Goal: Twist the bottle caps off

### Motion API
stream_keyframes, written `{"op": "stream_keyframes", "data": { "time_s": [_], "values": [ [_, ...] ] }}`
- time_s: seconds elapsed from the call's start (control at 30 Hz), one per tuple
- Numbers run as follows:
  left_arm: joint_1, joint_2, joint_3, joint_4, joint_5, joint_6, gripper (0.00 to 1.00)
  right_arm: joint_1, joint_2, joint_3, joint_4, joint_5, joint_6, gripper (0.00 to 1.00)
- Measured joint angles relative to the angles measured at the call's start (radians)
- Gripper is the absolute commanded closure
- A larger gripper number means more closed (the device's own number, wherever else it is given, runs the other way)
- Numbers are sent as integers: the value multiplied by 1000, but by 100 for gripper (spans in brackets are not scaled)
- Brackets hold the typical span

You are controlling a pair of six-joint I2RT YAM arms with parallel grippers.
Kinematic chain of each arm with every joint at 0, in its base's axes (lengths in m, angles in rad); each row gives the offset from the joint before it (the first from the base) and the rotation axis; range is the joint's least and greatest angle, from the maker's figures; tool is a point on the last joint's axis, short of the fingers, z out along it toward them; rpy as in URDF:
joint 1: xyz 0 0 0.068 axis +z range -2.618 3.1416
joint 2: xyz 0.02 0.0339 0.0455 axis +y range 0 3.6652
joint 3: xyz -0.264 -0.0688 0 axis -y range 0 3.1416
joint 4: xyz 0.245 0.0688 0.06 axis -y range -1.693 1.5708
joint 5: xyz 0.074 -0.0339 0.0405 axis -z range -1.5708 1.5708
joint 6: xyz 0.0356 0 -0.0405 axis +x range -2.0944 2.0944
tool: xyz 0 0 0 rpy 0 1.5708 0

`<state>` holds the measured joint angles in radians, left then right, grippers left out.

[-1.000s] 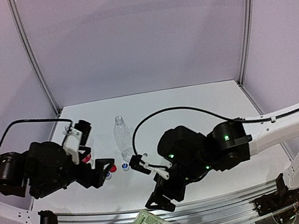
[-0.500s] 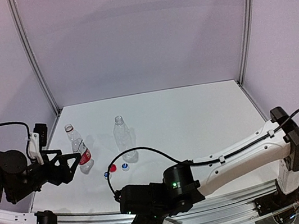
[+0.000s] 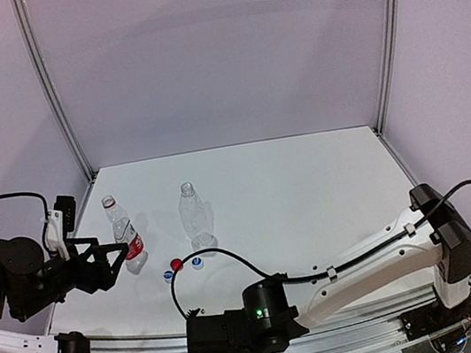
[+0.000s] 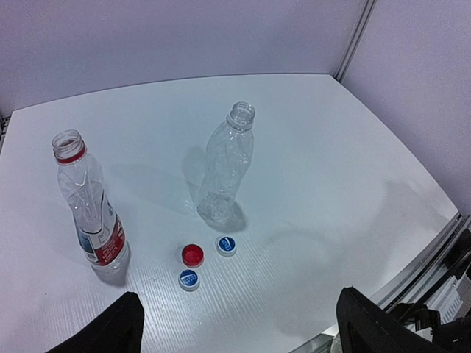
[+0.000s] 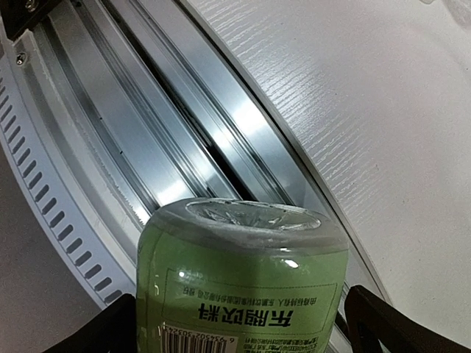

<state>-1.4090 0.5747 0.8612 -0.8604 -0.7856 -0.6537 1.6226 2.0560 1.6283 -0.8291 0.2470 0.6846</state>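
Holding a large green-labelled clear plastic bottle (image 5: 243,250), the right hand (image 5: 243,323) is hanging bottom centre; the left hand (image 4: 243,327) is gaping wide.

Table top (image 5: 383,103) was white, matt, faintly wood-grained; rail (image 5: 184,140) looked bare brushed metal, shiny; large bottle (image 5: 243,294) in my right claw (image 5: 243,331), clear glossy plastic, printed green label; slim bottle (image 4: 224,165) clear, glinting; red cap (image 4: 192,254) smooth plastic

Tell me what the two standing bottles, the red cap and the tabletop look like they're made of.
Red-labelled bottle and unlabelled bottle: clear thin plastic, glossy; the table shows through them.
Red cap: opaque plastic, smooth with a slight sheen.
Tabletop: white and matte with fine wood-grain lines, probably laminate.
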Motion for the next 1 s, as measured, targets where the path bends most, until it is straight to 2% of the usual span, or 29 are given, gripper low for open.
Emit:
{"op": "stream_keyframes", "data": {
  "time_s": [0.07, 0.13, 0.2, 0.37, 0.53, 0.6, 0.67, 0.77, 0.83, 0.9, 0.93, 1.0],
  "values": [
    [0, 6, 0, 0, 0, 0, 11, 1, 5, 6, -12, 14, 5, 41],
    [0, 15, 0, 0, 0, 0, 11, 2, 6, 8, -22, 34, 10, 46],
    [-1, 24, 0, 2, 0, 0, 11, 3, 6, 8, -31, 60, 14, 47],
    [-5, 46, 2, 14, 0, 5, 11, 3, -17, -9, -49, 138, 16, 40],
    [-6, 72, 18, 29, 0, 9, 11, -43, -160, -101, -40, 204, 8, 34],
    [-7, 88, 22, 43, 0, 11, 11, -113, -243, -167, -4, 205, -11, 32],
    [-8, 98, 24, 47, 1, 12, 11, -233, -319, -225, 45, 204, -39, 31],
    [-8, 119, 26, 64, 4, 15, 11, -379, -358, -260, 108, 206, -77, 29],
    [-9, 132, 26, 76, 8, 19, 11, -451, -357, -266, 148, 203, -107, 20],
    [-12, 143, 26, 90, 14, 26, 11, -497, -351, -265, 180, 197, -136, 6],
    [-13, 150, 26, 95, 18, 29, 12, -512, -347, -263, 192, 195, -148, 1],
    [-13, 159, 26, 104, 21, 32, 12, -536, -333, -250, 206, 190, -173, 1]
  ]
}}
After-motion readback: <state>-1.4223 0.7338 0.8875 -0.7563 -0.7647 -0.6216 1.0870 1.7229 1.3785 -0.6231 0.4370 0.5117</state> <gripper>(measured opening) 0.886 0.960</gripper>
